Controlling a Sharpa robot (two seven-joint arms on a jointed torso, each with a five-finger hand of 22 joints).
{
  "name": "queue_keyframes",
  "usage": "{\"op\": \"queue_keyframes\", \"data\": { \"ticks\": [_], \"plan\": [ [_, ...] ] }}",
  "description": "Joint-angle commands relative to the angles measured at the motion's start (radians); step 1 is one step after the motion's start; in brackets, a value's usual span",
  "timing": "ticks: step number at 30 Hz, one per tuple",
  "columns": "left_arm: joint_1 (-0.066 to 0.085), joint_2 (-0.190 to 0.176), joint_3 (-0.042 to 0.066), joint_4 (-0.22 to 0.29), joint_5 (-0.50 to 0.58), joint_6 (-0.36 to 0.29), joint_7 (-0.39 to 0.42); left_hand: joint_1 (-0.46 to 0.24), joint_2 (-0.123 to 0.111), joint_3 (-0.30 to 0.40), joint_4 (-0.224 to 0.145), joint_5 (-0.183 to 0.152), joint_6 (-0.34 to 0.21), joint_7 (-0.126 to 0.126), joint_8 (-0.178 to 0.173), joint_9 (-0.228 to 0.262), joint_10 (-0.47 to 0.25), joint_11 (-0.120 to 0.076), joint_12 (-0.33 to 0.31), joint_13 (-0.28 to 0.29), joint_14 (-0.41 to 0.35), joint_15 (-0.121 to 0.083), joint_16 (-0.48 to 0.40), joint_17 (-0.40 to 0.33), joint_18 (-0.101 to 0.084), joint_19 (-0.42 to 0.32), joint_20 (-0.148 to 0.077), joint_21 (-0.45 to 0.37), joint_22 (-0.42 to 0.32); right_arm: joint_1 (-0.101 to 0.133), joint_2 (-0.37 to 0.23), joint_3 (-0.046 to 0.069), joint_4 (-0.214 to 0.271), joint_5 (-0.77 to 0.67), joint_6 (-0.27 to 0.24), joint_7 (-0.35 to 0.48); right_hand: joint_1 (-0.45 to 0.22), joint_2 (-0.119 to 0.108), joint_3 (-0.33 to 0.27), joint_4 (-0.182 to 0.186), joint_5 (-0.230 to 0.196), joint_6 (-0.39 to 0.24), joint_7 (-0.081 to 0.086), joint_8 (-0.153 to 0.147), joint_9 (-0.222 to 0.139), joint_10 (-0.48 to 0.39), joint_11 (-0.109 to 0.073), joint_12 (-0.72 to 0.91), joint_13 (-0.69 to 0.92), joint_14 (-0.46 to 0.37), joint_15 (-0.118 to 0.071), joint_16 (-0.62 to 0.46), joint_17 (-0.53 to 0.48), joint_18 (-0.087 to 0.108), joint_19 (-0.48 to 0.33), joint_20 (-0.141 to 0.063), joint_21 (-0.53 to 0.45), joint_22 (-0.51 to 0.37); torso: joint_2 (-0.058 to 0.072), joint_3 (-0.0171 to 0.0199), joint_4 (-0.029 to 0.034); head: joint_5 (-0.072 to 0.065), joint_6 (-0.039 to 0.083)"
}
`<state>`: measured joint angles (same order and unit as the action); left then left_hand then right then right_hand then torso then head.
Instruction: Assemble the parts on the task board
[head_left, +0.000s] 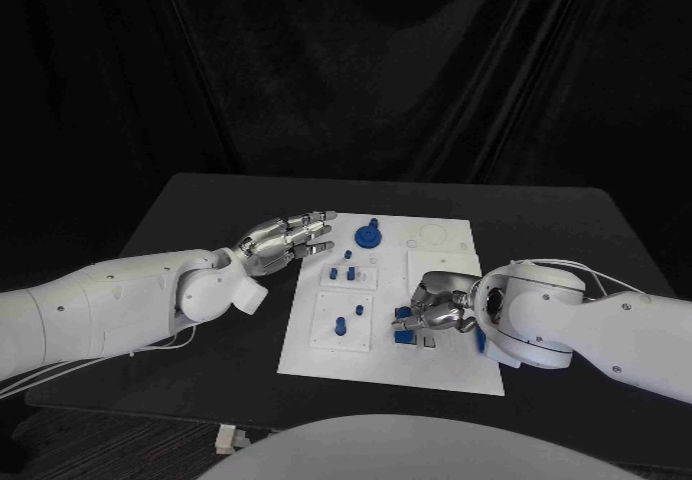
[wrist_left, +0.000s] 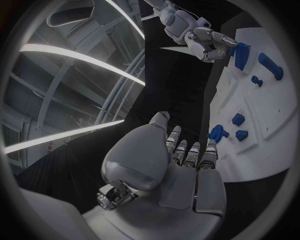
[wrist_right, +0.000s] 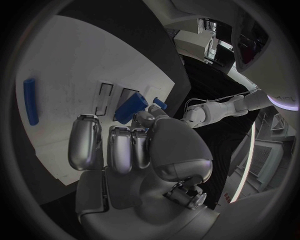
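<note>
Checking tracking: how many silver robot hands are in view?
2. The left silver many-fingered hand, fingers apart, is by the white task board's far left corner; the right hand holds a blue block over its near right part.

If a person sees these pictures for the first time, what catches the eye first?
First, the white task board in the middle of the black table, dotted with small blue parts. Next, the right robot hand over the board's near right part, holding a blue block by the slots there. The left robot hand hovers at the board's far left corner, fingers spread, holding nothing.
</note>
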<state>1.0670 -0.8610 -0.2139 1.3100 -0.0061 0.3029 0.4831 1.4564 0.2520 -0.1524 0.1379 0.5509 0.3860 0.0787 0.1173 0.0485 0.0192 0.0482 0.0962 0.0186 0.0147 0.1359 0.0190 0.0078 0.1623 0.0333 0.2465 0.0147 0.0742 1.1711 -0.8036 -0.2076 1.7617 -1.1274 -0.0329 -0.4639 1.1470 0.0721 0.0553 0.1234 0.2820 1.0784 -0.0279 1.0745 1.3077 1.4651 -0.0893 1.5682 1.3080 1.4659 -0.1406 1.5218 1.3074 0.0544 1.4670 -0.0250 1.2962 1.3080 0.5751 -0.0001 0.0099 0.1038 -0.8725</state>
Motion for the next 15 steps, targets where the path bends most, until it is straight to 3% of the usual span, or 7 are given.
{"op": "queue_keyframes", "data": {
  "ticks": [1,7,15],
  "plan": [
    [-0.002,0.002,0.001,0.001,0.004,0.017,0.007,0.0,0.01,0.006,0.0,0.006,0.003,0.006,0.004,0.001,0.0,0.005,0.005,0.001,0.001,0.007,0.005,0.002,0.017,0.002,0.006,0.004,0.001,-0.002,-0.002,0.0,0.0,-0.019,0.01,-0.022,0.028,0.0,0.009,-0.018,0.006,0.0,-0.004,-0.002,0.074,0.106,-0.007,0.003,0.263,0.085,-0.006,0.003,0.159,0.006,0.018,-0.007,0.004,0.183,0.0,-0.0003,-0.0004,0.001,0.0],
    [-0.003,0.002,0.001,0.0,0.004,0.018,0.005,0.0,0.01,0.006,0.0,0.006,0.003,0.006,0.004,0.001,0.0,0.005,0.005,0.001,0.001,0.007,0.005,0.002,0.017,0.002,0.006,0.004,0.001,-0.002,-0.007,0.0,0.001,-0.022,0.018,-0.02,0.049,-0.007,0.022,-0.039,0.008,-0.002,-0.003,-0.008,0.075,0.106,-0.006,0.003,0.263,0.085,-0.005,0.002,0.159,0.006,0.018,-0.007,0.005,0.183,0.0,-0.0001,-0.0001,0.001,0.0],
    [-0.004,0.003,0.001,-0.001,0.004,0.02,0.003,0.001,0.011,0.007,-0.001,0.006,0.002,0.006,0.004,0.001,0.0,0.005,0.005,0.001,0.001,0.008,0.005,0.002,0.017,0.002,0.006,0.004,0.001,-0.002,-0.014,0.0,0.004,-0.022,0.016,-0.002,0.044,-0.015,0.021,-0.04,-0.025,-0.009,0.0,-0.02,0.072,0.106,-0.004,0.003,0.263,0.085,-0.004,0.003,0.159,0.006,0.018,-0.005,0.008,0.184,0.0,0.0,-0.0001,0.002,0.0]
  ]
}}
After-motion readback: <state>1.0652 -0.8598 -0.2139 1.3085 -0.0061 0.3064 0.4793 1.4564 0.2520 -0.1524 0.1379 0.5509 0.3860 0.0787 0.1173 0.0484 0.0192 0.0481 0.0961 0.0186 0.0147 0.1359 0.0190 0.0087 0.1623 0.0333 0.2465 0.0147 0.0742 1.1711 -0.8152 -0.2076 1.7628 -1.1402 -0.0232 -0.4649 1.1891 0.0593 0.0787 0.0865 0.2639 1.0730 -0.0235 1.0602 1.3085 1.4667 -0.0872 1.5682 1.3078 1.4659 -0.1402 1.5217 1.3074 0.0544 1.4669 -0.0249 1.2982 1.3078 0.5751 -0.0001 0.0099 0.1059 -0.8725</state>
